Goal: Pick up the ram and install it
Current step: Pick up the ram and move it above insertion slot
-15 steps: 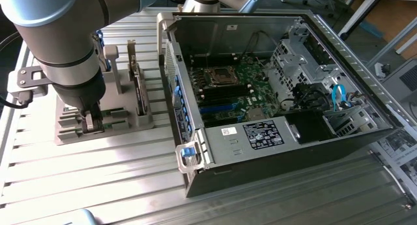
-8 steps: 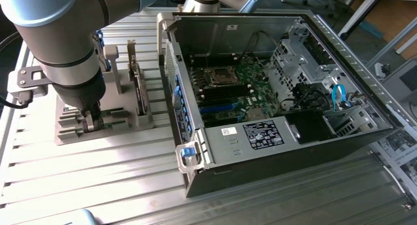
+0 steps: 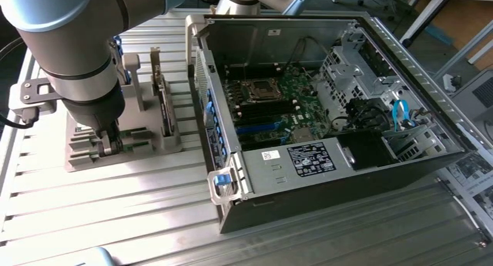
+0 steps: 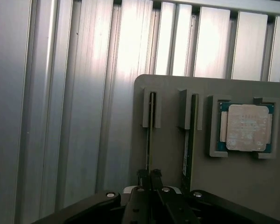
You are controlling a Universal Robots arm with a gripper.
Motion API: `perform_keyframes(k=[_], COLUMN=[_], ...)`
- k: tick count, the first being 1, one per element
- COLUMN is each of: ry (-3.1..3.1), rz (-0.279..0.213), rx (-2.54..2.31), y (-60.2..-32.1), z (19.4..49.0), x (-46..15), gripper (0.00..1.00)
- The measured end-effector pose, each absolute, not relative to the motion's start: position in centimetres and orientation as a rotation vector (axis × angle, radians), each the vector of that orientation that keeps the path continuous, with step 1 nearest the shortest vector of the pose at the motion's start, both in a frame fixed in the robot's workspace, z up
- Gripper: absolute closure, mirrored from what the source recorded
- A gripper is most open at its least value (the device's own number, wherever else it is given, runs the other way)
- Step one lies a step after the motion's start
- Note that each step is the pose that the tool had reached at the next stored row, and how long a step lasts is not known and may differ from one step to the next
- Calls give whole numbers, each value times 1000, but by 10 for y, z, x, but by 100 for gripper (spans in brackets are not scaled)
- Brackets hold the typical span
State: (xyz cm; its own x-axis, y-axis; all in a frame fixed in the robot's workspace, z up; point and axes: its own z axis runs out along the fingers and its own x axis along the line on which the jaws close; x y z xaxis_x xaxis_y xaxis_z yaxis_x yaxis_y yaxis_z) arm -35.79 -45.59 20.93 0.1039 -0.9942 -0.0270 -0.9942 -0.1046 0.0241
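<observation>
I was the gripper (image 4: 149, 176), down low over the gray holder (image 4: 168, 88). The holder sat on the bench (image 3: 115, 220), toward the exterior view's left edge. From the outside you could see me (image 3: 108, 143) tucked down in the holder, under the big arm.

My jaws looked pinched shut on the ram (image 4: 150, 130). One finger was on each flat face of it. I saw no gap between my fingers and the stick.

The ram stood up on its thin edge in a slot of the holder. It was the slot closest to the holder's side edge. Its long side ran straight away from me, toward the holder's rounded corner. So I squeezed it across its thin way, not along its long way. It was right between my jaws, and I think it was not lifted yet.

A second stick (image 4: 190, 140) stood in the next slot, just beside mine and lined up the same way. I was not touching that one. Past it, near the holder's other side, the CPU (image 4: 246, 127) lay flat in its square pocket.

A thin card (image 3: 163, 101) stood upright in the holder too, on the side nearer the case (image 3: 324, 179). The case lay open on the bench toward the exterior view's right, with the board (image 3: 285, 98) showing inside. I could not tell from here which slot on the board was for the ram.
</observation>
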Motion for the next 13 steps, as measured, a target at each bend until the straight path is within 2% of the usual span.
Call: perform_keyframes(k=[13], ry=[2103], rz=[56], rx=[-2335], y=[-456], z=[212], x=[-358], gripper=[88])
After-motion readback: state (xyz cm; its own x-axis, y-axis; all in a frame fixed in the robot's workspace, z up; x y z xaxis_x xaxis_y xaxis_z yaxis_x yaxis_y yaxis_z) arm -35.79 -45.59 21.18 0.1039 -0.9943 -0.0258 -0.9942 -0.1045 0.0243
